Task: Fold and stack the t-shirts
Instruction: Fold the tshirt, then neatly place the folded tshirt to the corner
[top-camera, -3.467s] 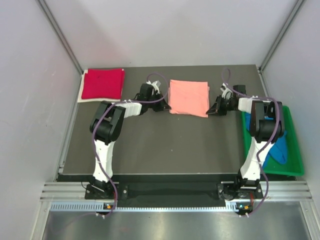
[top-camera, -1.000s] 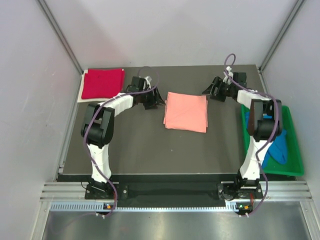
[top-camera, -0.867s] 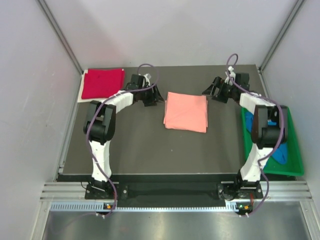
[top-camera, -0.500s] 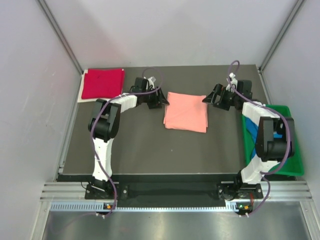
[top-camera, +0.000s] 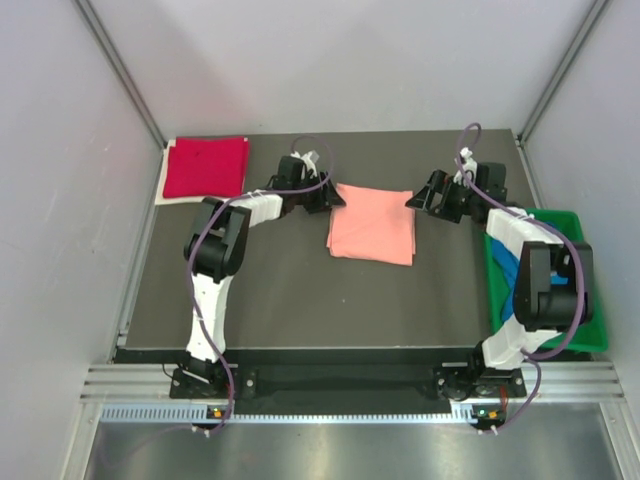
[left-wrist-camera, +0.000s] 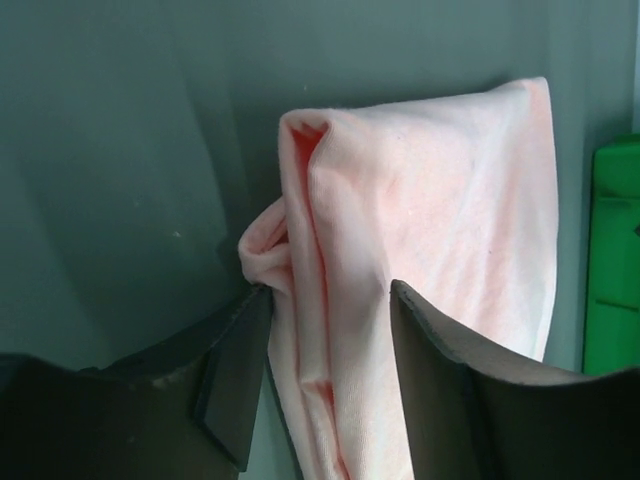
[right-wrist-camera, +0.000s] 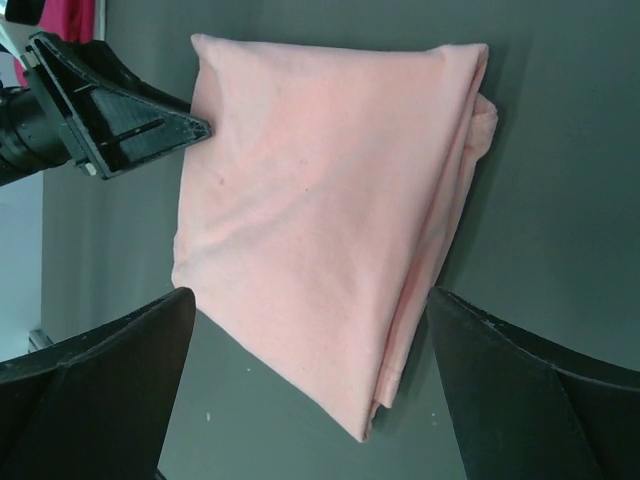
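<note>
A salmon-pink t-shirt (top-camera: 372, 222) lies folded in a rectangle on the dark table, back centre. My left gripper (top-camera: 328, 196) is at its far left corner; in the left wrist view the left gripper (left-wrist-camera: 330, 290) is open, its fingers straddling the bunched edge of the pink shirt (left-wrist-camera: 430, 210). My right gripper (top-camera: 420, 196) hangs by the far right corner. Seen from the wrist, the right gripper (right-wrist-camera: 310, 295) is wide open above the pink shirt (right-wrist-camera: 320, 190), touching nothing. A crimson-red t-shirt (top-camera: 205, 167) lies folded at the back left. A blue t-shirt (top-camera: 514, 268) lies in the tray, mostly hidden by the right arm.
The green tray (top-camera: 592, 312) stands along the table's right edge under the right arm's elbow. A white sheet (top-camera: 172, 197) pokes out beneath the red shirt. Grey walls close in the back and both sides.
My left gripper has slid right onto the pink shirt's corner and narrowed a little. The right gripper has opened wide and risen, its elbow swinging farther over the tray.
</note>
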